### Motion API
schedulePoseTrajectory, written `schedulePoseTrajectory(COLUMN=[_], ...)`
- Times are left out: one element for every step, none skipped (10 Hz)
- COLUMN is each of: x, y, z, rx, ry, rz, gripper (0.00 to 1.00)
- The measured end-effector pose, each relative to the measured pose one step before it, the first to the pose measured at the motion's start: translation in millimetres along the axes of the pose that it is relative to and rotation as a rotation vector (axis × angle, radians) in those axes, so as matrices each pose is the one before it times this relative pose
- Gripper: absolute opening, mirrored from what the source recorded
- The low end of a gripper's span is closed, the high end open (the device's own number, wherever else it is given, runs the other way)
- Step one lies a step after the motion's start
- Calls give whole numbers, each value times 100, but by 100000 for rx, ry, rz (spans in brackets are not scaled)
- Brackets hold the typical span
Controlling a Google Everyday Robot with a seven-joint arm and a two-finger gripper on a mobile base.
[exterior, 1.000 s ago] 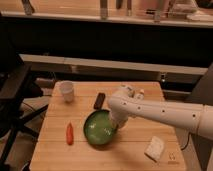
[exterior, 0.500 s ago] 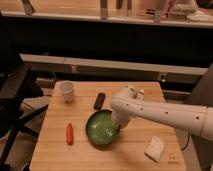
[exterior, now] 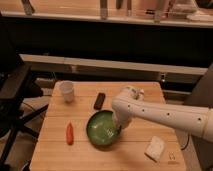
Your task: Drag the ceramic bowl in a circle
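On right rim of ceramic bowl (exterior: pixel 100 130) | gripper (exterior: pixel 119 128) clenched, gripping rim | bowl on table (exterior: pixel 55 150)

**Where Things Sat**

6 things lay on 1 table (exterior: pixel 131 154). The ceramic bowl (exterior: pixel 101 129) sat near the middle. The cup (exterior: pixel 67 91) stood behind it, to the left. A short bar (exterior: pixel 100 100) lay just behind the bowl. A thin stick (exterior: pixel 69 133) lay left of the bowl. A soft block (exterior: pixel 154 148) lay at the front right. The gripper (exterior: pixel 120 128) was at the bowl's right rim, and the arm (exterior: pixel 160 114) stretched above the table's right side.
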Motion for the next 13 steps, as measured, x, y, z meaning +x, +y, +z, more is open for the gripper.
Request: schedulePoseTrajectory(x=[135,20,-154,-17,103,-226,-253,-322,181,250,-61,-246,-150], y=[488,127,452,1075,71,-251,156,204,-58,-25,602,543,335], z=[-10,49,21,-56,15,194,43,55,-60,-105,46,-41,-73], rx=[-177,126,541,-355,81,102,-320,-110,-229,71,-268,38,0], ry=[69,-201,-133,98,333,218,301,-190,416,228,-226,-220,-67], rz=[299,-69,294,888,-6,-1754,-1325,-515,-839,-1015,-86,220,-249], gripper=[0,0,0,0,0,0,0,0,0,0,0,0,0])
